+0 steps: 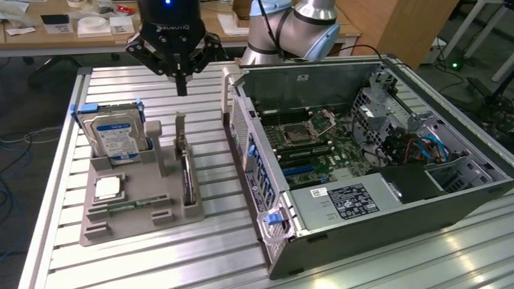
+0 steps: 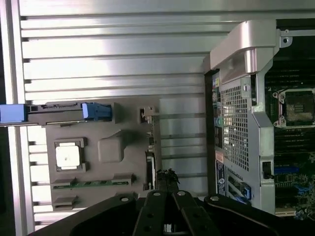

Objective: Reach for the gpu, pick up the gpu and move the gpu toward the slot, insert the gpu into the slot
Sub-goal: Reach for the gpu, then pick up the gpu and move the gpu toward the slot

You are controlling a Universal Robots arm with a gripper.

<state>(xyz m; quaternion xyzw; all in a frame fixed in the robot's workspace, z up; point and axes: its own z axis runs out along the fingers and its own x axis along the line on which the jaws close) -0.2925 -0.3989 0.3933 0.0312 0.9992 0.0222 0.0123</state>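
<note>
Closed gripper (image 2: 166, 176) near dark, edge-on gpu (image 1: 186, 173)

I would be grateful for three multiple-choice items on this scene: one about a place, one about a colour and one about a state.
1. Where is the gpu?
A. Standing edgewise in the gray holder, on its side nearer the computer case
B. Lying flat inside the case
C. Lying on the table slats

2. What colours does the hard drive label show?
A. Red and black
B. Blue and white
C. Yellow and green

3. How is the tool?
A. Wide open
B. Shut on the gpu
C. Shut and empty, above the holder

Answers:
1 A: its dark edge stands in the holder.
2 B: the label is blue and white.
3 C: the fingers meet with nothing between them.
</note>
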